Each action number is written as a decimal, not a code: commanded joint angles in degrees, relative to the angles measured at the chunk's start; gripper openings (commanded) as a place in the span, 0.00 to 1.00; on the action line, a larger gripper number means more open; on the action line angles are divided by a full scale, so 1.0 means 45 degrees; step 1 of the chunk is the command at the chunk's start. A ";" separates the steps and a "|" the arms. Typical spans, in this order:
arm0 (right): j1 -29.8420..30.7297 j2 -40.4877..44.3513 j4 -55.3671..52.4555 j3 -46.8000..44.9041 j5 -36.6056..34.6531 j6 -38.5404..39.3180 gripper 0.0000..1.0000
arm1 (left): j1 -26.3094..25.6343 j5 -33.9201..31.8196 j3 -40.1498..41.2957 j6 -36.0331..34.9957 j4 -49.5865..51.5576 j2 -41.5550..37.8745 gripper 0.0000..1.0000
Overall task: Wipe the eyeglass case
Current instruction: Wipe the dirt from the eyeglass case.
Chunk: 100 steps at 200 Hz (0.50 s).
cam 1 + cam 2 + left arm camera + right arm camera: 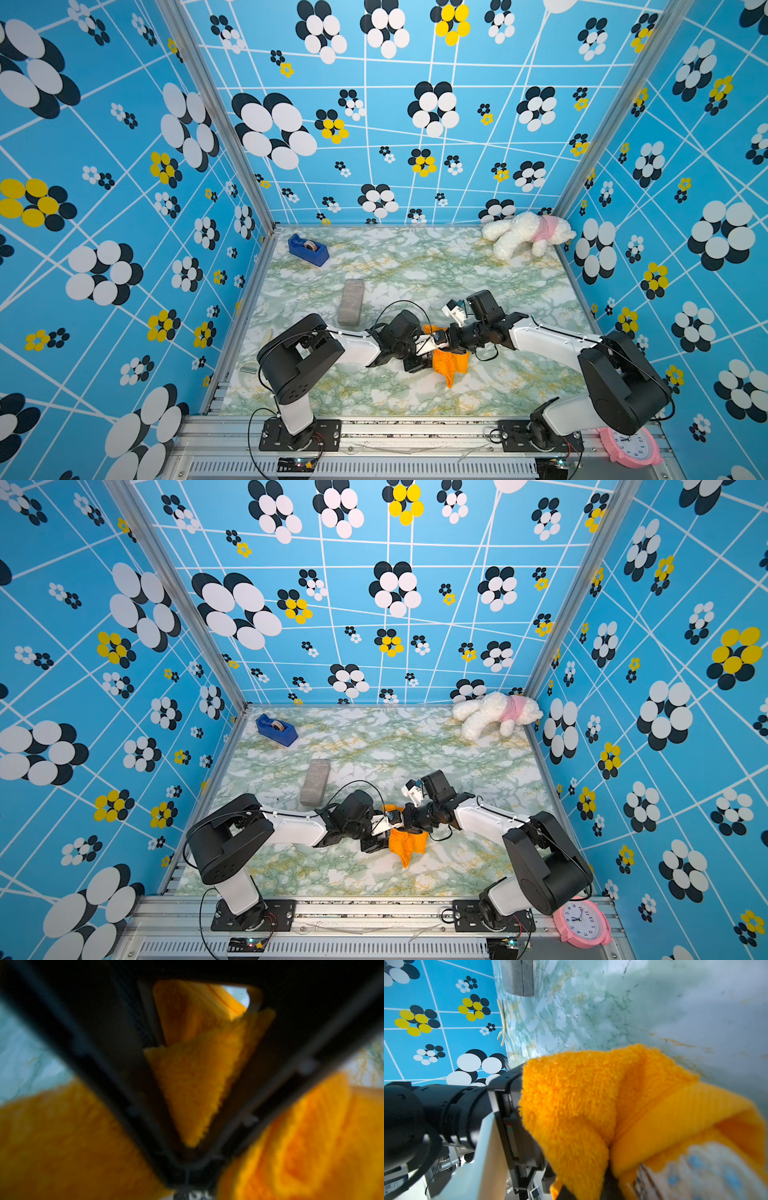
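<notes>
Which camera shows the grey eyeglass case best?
The top camera: in both top views the whole eyeglass case lies unobstructed on the table. The right wrist view catches only one end at the picture's edge. The left wrist view shows only orange cloth.

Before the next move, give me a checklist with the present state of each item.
1. Cloth grip: left gripper well open at orange cloth: cannot tell.
2. Second grip: right gripper shut at the cloth, pinch hidden: cannot tell.
3. Contact: cloth touching eyeglass case: not ok, they are apart.
4. Access: case uncovered, flat on table: ok.
5. Bracing: a gripper steadying the case: not ok, neither touches it.
</notes>
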<state>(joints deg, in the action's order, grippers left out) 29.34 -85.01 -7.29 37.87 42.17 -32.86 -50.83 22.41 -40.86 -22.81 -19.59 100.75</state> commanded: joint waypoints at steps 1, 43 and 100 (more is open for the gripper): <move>0.0195 -0.0546 -0.0563 -0.0545 -0.0482 -0.0164 0.02 | -0.0029 0.0536 -0.0527 0.0106 -0.2655 0.0168 0.31; -0.1311 0.1500 -0.3432 -0.0654 -0.2371 0.1092 0.00 | 0.0006 0.0419 -0.0392 0.0049 -0.2526 -0.0059 0.31; -0.0468 0.0665 -0.2892 0.0126 -0.2267 0.0851 0.00 | 0.0027 0.0507 -0.0605 -0.0029 -0.2235 -0.0016 0.30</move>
<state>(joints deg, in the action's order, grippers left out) 22.70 -76.86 -18.92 36.99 34.37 -27.90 -50.92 22.50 -40.99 -22.48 -23.62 101.73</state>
